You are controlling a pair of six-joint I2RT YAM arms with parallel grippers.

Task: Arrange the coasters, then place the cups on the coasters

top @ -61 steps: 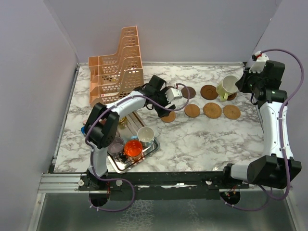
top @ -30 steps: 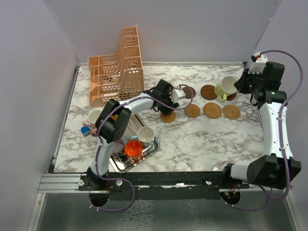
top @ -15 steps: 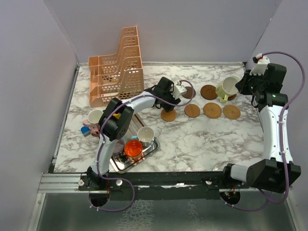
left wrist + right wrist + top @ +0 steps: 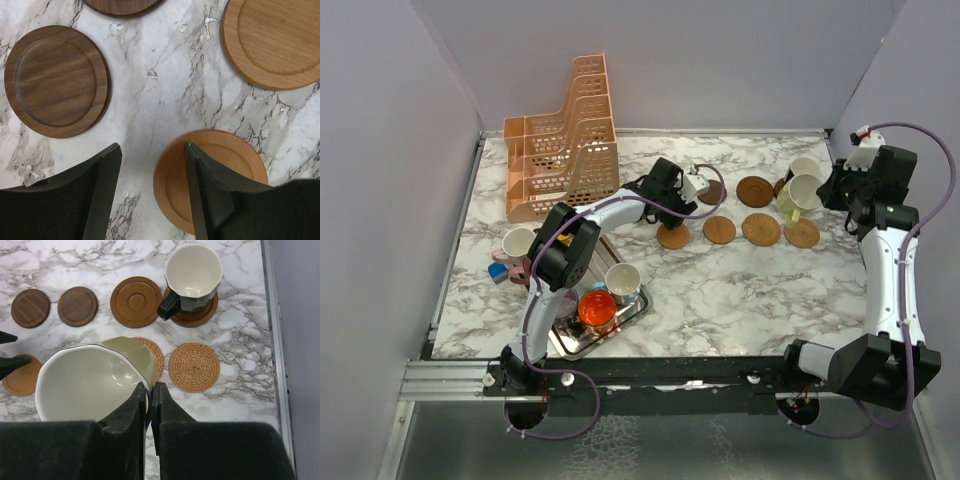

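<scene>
Right wrist: right tool (image 4: 149, 390) pinches the yellow cup (image 4: 90, 380) by its rim, above a woven coaster (image 4: 194, 367) near the surface's far right corner. Left tool (image 4: 151, 147) stands half-open over a tan coaster (image 4: 215, 170). Risk: the thin rim grip could let the cup swing, so it lands off-centre or strikes the cream cup (image 4: 193, 272).

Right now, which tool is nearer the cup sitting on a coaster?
Right. The right tool, gripping a yellow cup, is beside the cream cup; the left tool is over a tan coaster far left.
</scene>
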